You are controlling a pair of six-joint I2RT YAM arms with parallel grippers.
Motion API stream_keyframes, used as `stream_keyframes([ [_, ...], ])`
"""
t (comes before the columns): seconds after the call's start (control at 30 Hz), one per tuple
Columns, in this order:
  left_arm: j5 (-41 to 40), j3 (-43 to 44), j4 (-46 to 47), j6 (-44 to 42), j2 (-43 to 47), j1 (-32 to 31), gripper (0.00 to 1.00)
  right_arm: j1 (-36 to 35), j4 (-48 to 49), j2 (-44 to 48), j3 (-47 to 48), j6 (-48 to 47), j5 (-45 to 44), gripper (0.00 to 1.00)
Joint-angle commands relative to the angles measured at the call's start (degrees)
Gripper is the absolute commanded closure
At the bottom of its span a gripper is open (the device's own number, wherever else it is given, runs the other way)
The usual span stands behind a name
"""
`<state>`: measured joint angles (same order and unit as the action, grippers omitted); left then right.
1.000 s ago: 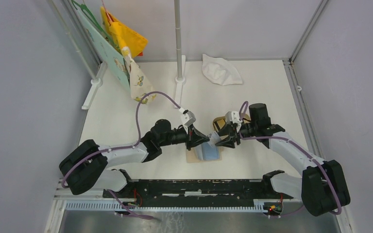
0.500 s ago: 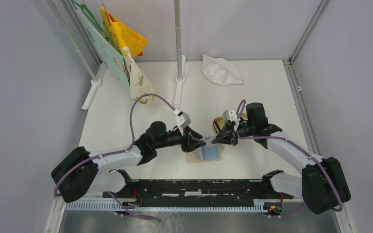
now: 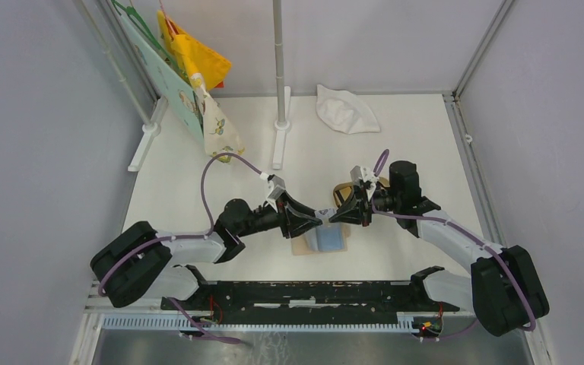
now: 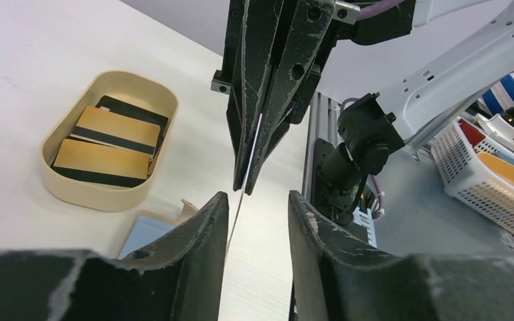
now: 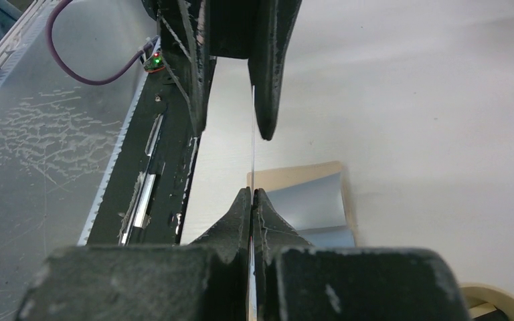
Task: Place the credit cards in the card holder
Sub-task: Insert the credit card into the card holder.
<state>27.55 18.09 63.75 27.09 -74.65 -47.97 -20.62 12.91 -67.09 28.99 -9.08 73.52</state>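
Left gripper (image 4: pixel 258 200) is sitting with its fingers spread, both cut off at the bottom of its own wrist view. One card (image 5: pixel 252 134) is showing edge-on as a thin line in both wrist views, so its colour is hard to tell. Its free end is reaching between the left fingers, with more gap on one side, and I cannot tell if it is touching. Right gripper (image 5: pixel 252 194) is pinching the card's other end above the open card holder (image 5: pixel 308 197), which is lying partly hidden under both grippers on the table (image 3: pixel 198 175). Just beside it, the tan oval tray (image 4: pixel 107 200) is holding three cards: two orange cards (image 4: pixel 116 130) and one black card (image 4: pixel 130 107), mostly covered.
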Motion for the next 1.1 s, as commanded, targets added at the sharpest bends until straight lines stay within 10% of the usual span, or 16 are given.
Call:
stream_keyframes([
  [0.0,2.0,2.2,6.7,3.1,-2.1,0.3,0.63,-0.2,4.1,0.2,0.0,2.1,3.4,1.00],
  [0.53,6.7,3.2,5.1,3.5,-3.9,2.7,0.98,-1.4,-0.2,-0.9,0.5,-2.4,1.0,0.94],
  [0.73,5.4,-0.1,-4.9,6.0,-0.7,7.1,0.98,-1.3,-31.8,-0.1,10.7,-34.7,-17.4,0.44],
  [0.87,5.7,-0.5,-14.8,9.2,-0.1,9.4,0.98,-1.3,-36.0,3.6,9.1,-49.3,-27.3,0.41],
  [1.07,3.6,0.8,-15.8,17.2,-4.5,9.7,0.98,-1.5,-48.4,3.2,2.0,-83.6,-18.3,0.49],
])
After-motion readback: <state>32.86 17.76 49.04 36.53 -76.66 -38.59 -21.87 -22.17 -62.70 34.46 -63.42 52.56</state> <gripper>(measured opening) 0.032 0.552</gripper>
